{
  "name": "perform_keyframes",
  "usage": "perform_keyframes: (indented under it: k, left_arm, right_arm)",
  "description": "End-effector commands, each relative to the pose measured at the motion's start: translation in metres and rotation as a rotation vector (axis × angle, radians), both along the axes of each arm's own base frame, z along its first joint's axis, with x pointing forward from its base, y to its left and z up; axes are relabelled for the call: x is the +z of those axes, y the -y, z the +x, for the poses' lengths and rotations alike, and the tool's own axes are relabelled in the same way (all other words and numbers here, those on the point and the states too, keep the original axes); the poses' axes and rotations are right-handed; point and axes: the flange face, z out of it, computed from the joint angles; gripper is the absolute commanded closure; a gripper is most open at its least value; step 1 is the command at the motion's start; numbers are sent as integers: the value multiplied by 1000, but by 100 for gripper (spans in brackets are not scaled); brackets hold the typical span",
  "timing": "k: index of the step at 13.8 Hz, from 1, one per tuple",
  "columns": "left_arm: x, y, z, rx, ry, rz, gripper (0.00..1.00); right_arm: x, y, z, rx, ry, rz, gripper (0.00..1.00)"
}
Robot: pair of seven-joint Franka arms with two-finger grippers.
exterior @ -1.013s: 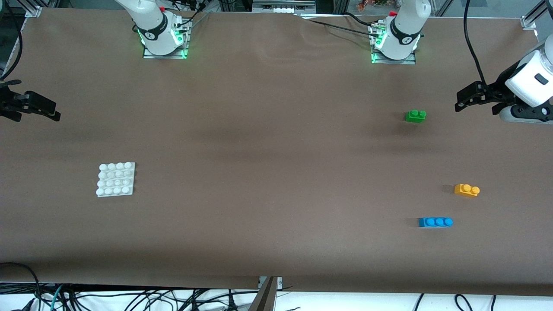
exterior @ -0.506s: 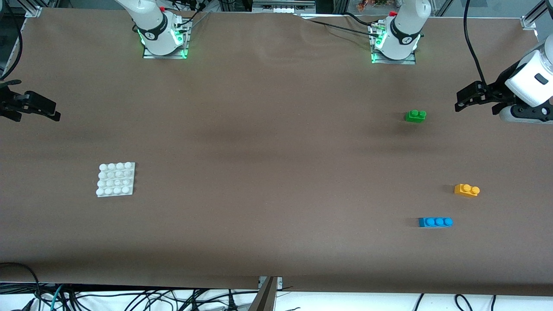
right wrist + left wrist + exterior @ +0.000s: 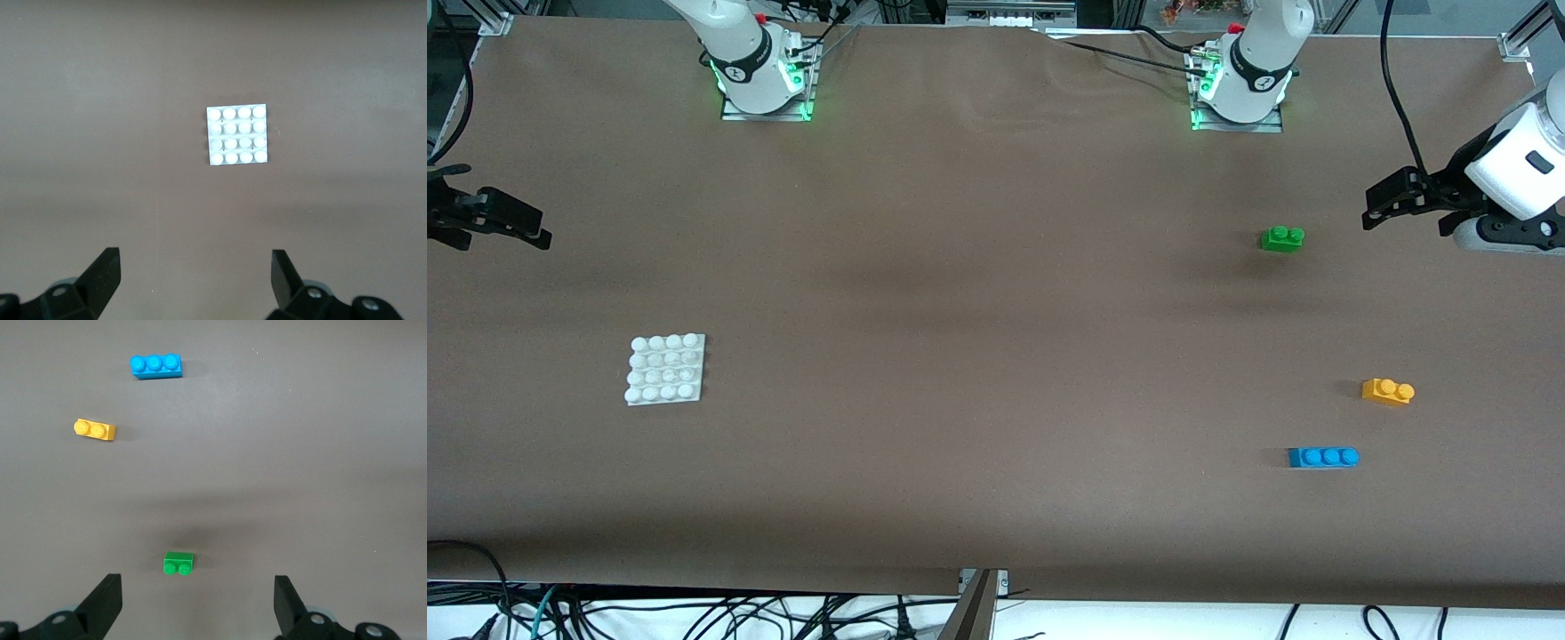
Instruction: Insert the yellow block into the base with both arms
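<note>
The yellow block (image 3: 1387, 391) lies on the brown table toward the left arm's end; it also shows in the left wrist view (image 3: 95, 429). The white base (image 3: 665, 369) lies toward the right arm's end and shows in the right wrist view (image 3: 237, 135). My left gripper (image 3: 1376, 212) hangs open and empty in the air at the left arm's end of the table, apart from the block; in its own view (image 3: 197, 603) the jaws stand wide. My right gripper (image 3: 534, 233) hangs open and empty at the right arm's end, apart from the base; it shows in its own view (image 3: 195, 277).
A green two-stud brick (image 3: 1282, 238) lies farther from the front camera than the yellow block, near the left gripper. A blue three-stud brick (image 3: 1323, 457) lies nearer to the front camera than the yellow block. Cables hang along the table's front edge.
</note>
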Motion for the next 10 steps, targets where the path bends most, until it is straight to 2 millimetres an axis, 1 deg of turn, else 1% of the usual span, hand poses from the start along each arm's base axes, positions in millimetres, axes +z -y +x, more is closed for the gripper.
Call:
perform_keyframes:
  k: [1,2,3,5,6,7,9,10]
  left_arm:
    - [6,0,-7,-21,3,-13,0]
    - [6,0,-7,-21,3,-13,0]
    - [6,0,-7,-21,3,-13,0]
    - [5,0,-7,-21,1,-13,0]
    - [5,0,-7,-22,0,-13,0]
    - [5,0,-7,-22,0,-13,0]
    - [5,0,-7,-22,0,-13,0]
    - [5,0,-7,-22,0,-13,0]
  right_arm:
    - [-29,11,12,-23,-48,-18,0]
    - [-36,23,14,-42,-58,-27,0]
    - [-42,30,17,-51,-65,-31,0]
    - [-67,43,25,-73,-102,-39,0]
    - [-75,52,29,-83,-101,-44,0]
    - [-88,56,35,-86,-104,-48,0]
    - [-125,70,49,-106,-117,-56,0]
    - [-147,73,58,-107,-120,-61,0]
